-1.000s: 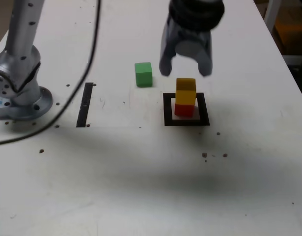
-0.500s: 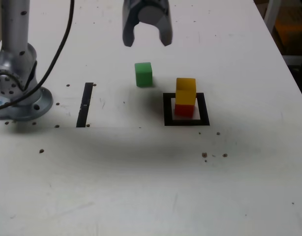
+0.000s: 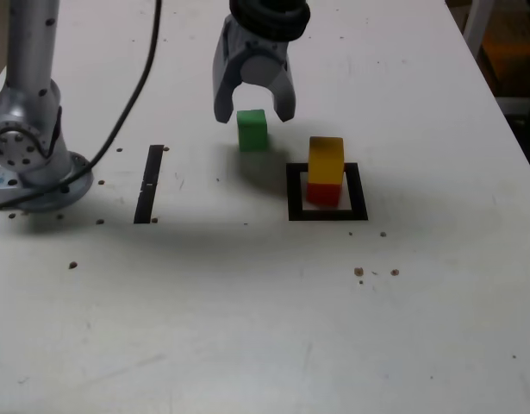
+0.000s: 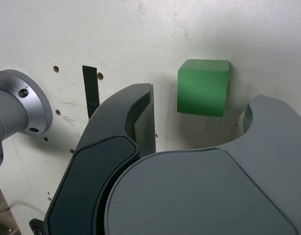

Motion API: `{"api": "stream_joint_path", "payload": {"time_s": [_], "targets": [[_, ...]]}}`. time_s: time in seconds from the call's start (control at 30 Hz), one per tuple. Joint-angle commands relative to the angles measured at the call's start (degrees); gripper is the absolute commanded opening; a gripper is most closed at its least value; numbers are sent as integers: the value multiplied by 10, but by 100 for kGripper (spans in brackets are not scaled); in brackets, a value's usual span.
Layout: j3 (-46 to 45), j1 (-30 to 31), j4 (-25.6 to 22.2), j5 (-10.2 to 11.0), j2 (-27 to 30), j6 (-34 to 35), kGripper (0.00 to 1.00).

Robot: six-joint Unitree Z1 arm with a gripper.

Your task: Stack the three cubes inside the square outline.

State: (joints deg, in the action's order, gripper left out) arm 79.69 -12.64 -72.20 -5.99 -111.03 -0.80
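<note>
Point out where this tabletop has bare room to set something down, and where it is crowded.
In the exterior view, the broad white tabletop nearer the camera than the black strip and square outline is free apart from small holes. It is crowded around the green cube, beneath the open gripper, and at the yellow-on-red stack.

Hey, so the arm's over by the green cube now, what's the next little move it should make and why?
Probably lower the open gripper so its jaws straddle the green cube: the cube shows between the jaws but isn't gripped, while the yellow cube already sits on the red one inside the square outline.
</note>
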Motion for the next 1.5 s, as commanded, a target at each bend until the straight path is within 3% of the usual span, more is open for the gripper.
{"api": "stream_joint_path", "payload": {"time_s": [0.0, 0.83, 1.2, 1.47], "targets": [[-3, -5, 6, -3, -8, -5, 71], [-25, -60, 62, -21, -73, -64, 70], [-27, -68, 72, -14, -75, -69, 46], [-28, -67, 68, -9, -56, -67, 38]]}}
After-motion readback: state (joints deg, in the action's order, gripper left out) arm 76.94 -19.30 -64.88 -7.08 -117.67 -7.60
